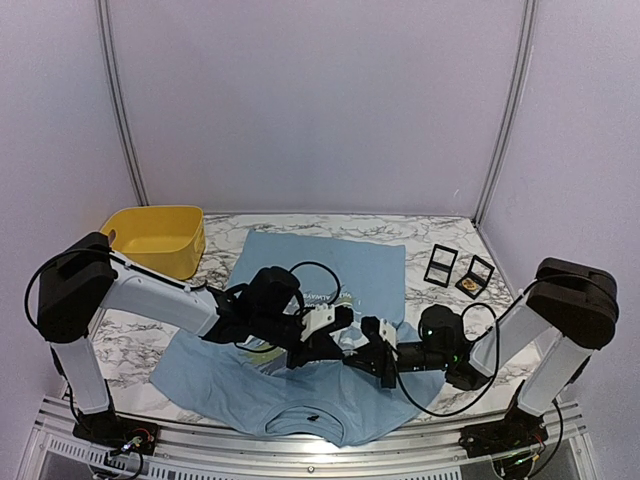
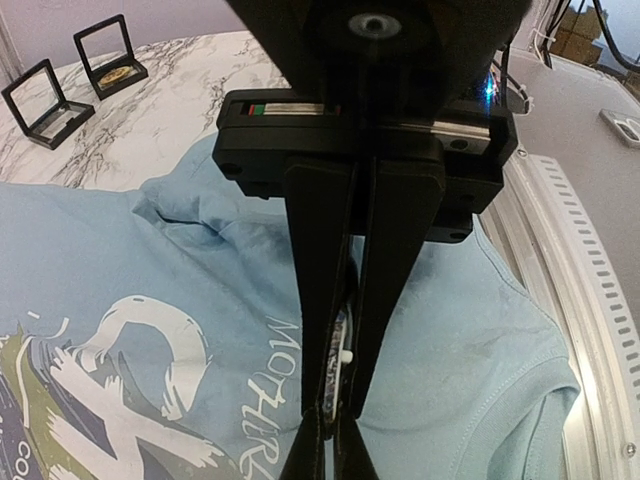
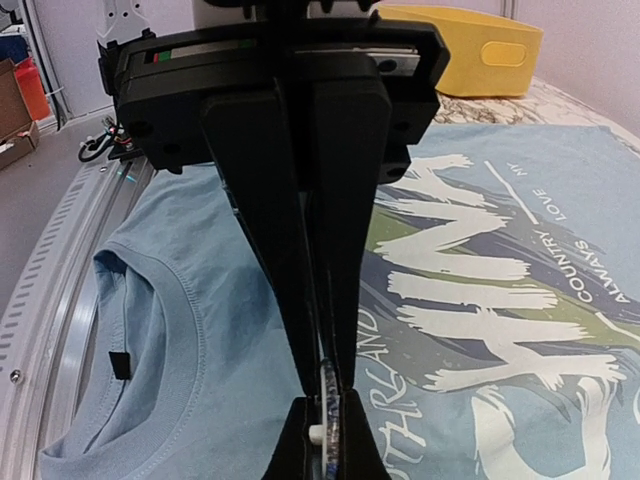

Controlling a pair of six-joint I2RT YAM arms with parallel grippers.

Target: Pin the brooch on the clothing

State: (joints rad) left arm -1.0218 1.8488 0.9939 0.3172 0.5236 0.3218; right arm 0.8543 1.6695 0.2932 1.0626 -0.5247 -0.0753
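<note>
The left tool and right tool meet tip to tip over the shirt, both pinched on the brooch. With their arms they bar the middle from side to side. A cable loops just behind the left arm. The bin blocks the far left and two cases the far right. Bare tabletop lies between shirt and cases.

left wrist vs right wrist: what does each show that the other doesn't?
Left wrist only: two black display frames on the marble table, one holding something gold.
Right wrist only: the yellow bin and the shirt's neckline with its black neck label.
Both: the light blue T-shirt lying underneath. In each view its own fingers, the left fingers and the right fingers, are shut on a thin glittery piece, apparently the brooch.
</note>
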